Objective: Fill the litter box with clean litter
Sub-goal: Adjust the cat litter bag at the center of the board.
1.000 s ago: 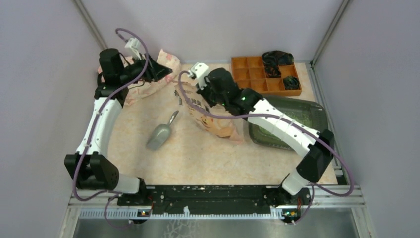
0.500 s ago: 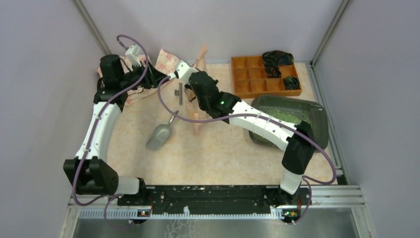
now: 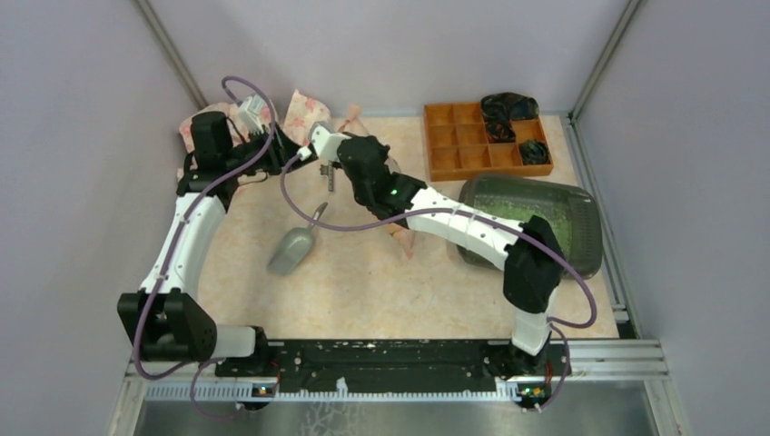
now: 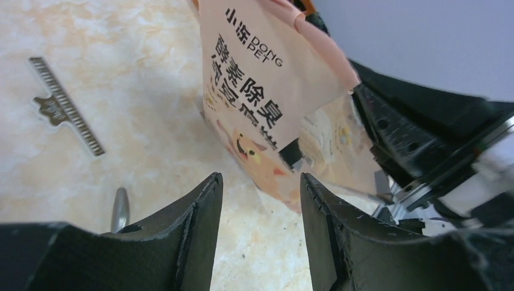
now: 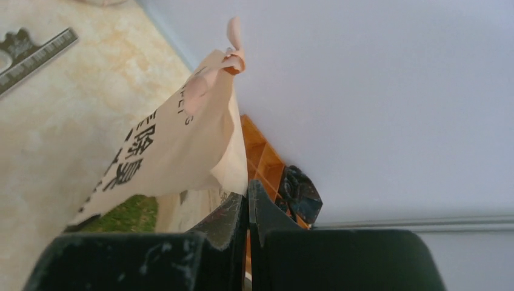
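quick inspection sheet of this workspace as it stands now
surface: beige marbled tabletop
job's things: litter box at right with clean litter inside; pink bag held up mid-table
clutter: grey scoop, toothed strip, orange organiser holding black items, another pink printed bag back left
pincers: right pincer shut on pink bag; left pincer open, empty
cables: purple cables loop off both arms
surroundings: lilac walls, metal frame posts
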